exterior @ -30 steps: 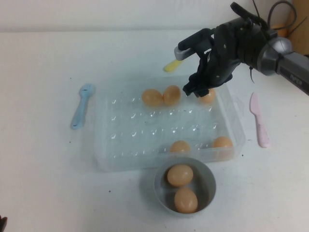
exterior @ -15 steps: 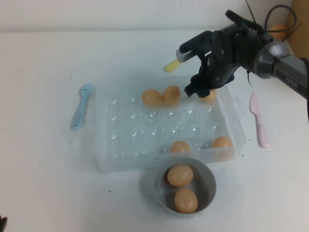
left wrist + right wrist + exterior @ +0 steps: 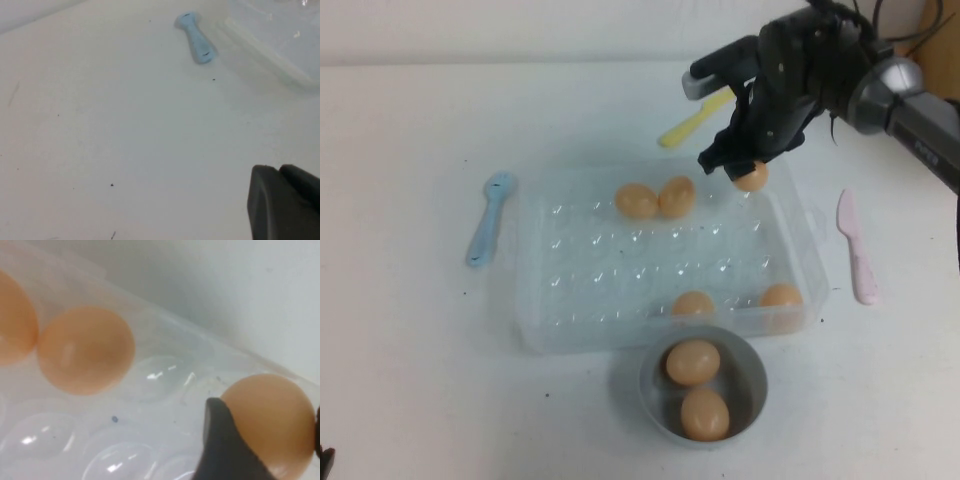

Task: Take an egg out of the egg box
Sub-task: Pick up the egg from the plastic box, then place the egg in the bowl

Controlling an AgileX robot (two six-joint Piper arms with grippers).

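Jaws of the right gripper [image 3: 748,172] closed on the egg [image 3: 752,177], raised above the far right corner of the egg box [image 3: 800,245], toward the counter's far right. Left gripper [image 3: 285,205] parked low near the counter's near left corner; jaws shut, empty. Lifting step apparently in hand; next, carrying toward the near edge and lowering into the bowl [image 3: 755,385]. Egg box: four eggs left. Bowl: two eggs.

Egg [image 3: 752,177] now higher above box [image 3: 800,230].
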